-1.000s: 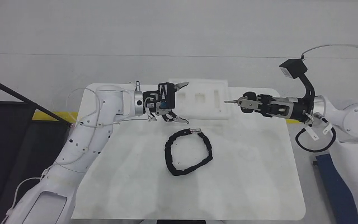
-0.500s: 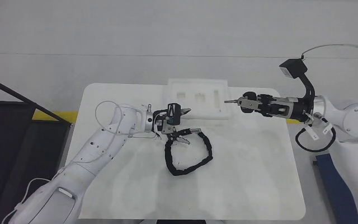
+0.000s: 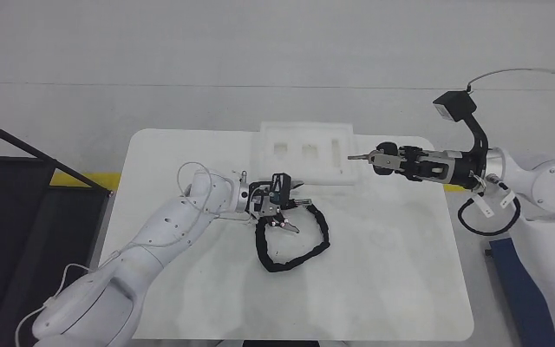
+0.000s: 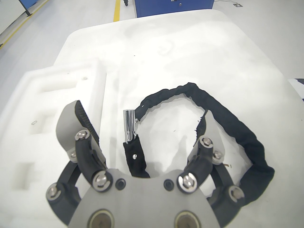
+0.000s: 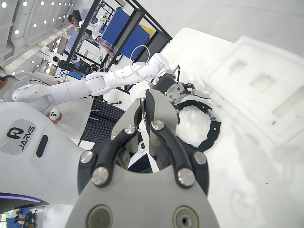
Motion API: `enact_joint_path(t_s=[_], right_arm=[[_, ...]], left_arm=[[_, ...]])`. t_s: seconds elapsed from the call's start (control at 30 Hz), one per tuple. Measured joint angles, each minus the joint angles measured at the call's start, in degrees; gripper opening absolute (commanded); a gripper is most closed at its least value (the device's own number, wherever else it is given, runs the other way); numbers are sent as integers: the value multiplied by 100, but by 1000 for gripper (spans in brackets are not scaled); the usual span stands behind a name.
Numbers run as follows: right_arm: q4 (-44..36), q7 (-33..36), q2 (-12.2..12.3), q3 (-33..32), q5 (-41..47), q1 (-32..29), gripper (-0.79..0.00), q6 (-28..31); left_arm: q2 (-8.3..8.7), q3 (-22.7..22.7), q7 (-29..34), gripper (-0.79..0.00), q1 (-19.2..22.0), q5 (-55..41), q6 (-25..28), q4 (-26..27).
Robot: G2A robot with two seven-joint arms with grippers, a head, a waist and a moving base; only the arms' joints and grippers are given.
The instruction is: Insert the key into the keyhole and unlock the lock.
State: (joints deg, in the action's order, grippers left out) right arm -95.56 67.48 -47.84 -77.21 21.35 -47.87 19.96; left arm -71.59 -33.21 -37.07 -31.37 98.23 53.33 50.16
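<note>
1. White surface (image 3: pixel 390 260) carries everything; a foam tray (image 3: pixel 308 173) sits at its far edge, just beyond the lock.
2. Lock (image 4: pixel 232 119), a black sleeved chain loop, lies flat near the middle of the surface. Its chrome cylinder (image 4: pixel 128 124) is at the end of the loop nearest the tray.
3. Left jaws stand open, low over the surface, one on each side of the cylinder and touching neither it nor the chain. They look placed to clamp the cylinder, so the lock cannot slide or twist when the key pushes in.
4. Right jaws are closed on the key (image 3: pixel 354 158), held in the air beside the tray's right end, well apart from the lock, with the blade pointing leftward. That pose looks like lining up for a level approach once the cylinder is steadied.
5. Keyhole: too small to make out; I judge it to sit in the cylinder's free end.
6. Count: one lock, one key, one tray with three pockets (image 3: pixel 308 152), and two sets of jaws.
</note>
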Motion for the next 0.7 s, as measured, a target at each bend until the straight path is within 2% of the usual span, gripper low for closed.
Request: enact_joint_path(t_s=[0.33,0.4,0.57,0.7], right_arm=[[0,0,0,0,0,0,-785,0],[0,0,0,0,0,0,-785,0],[0,0,0,0,0,0,-785,0],[0,0,0,0,0,0,-785,0]], left_arm=[[-342,442,-532,-3,298,212,-213,-666],[-411,520,-639,-52,346,257,-269,-800],[-572,697,-837,-49,444,378,-407,-1142],[-682,793,-956,-111,516,438,-493,-1399]])
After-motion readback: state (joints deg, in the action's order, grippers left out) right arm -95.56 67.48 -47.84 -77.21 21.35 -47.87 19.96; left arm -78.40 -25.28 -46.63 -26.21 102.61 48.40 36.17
